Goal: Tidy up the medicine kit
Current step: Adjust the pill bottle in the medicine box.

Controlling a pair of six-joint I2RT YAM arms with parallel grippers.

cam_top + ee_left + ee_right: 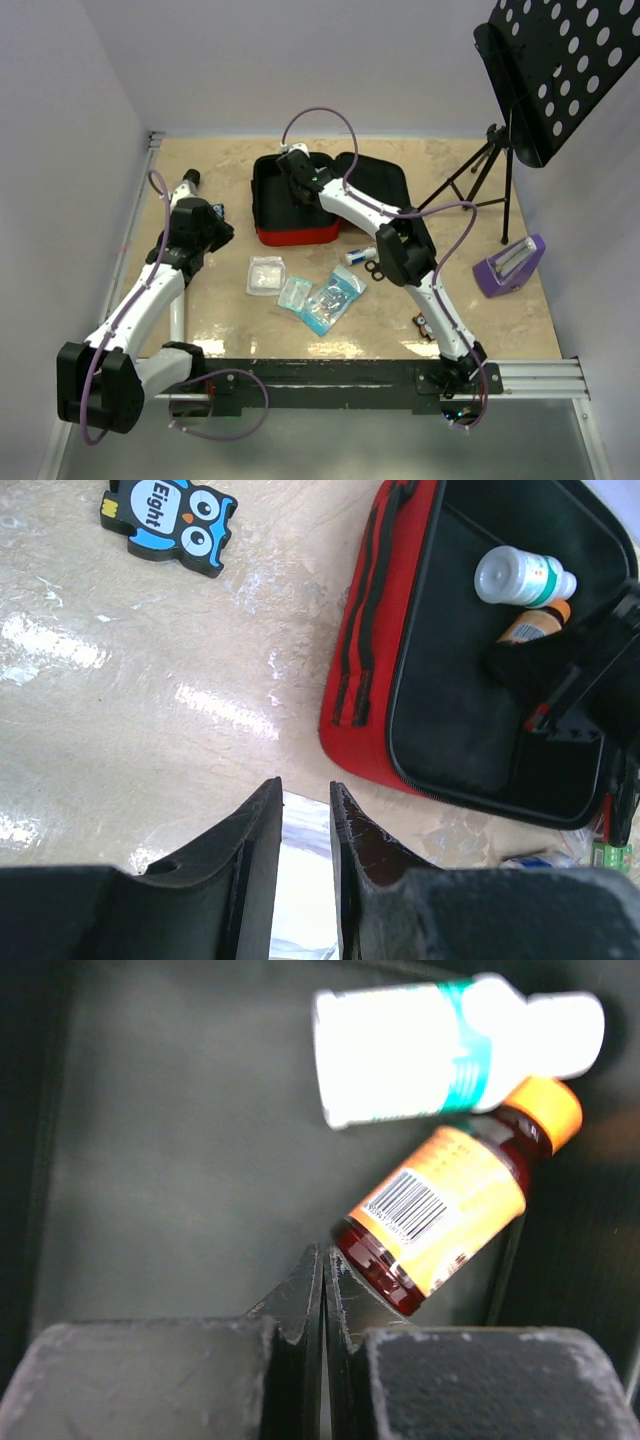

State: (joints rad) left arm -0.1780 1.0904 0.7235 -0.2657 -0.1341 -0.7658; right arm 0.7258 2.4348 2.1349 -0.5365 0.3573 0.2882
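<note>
The left arm [147, 298] and right arm [445, 313] share white tubular links and chunky black joint housings, each trailed by a looping lilac cable [320, 109]. The left pincer [305, 792] and right pincer [323, 1258] have matte black fingers [250, 865], scuffed pale at their edges.

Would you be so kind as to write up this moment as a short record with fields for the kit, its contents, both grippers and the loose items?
Medicine kit: open on the table, red shell, black lining
Inside: white bottle and amber bottle, both lying down, close together
Right gripper: fingers shut, empty, inside the kit by the amber bottle's base
Left gripper: over the table left of the kit, fingers slightly apart; something shiny in the gap, hold unclear
Loose: packets in front of the kit, owl card
</note>
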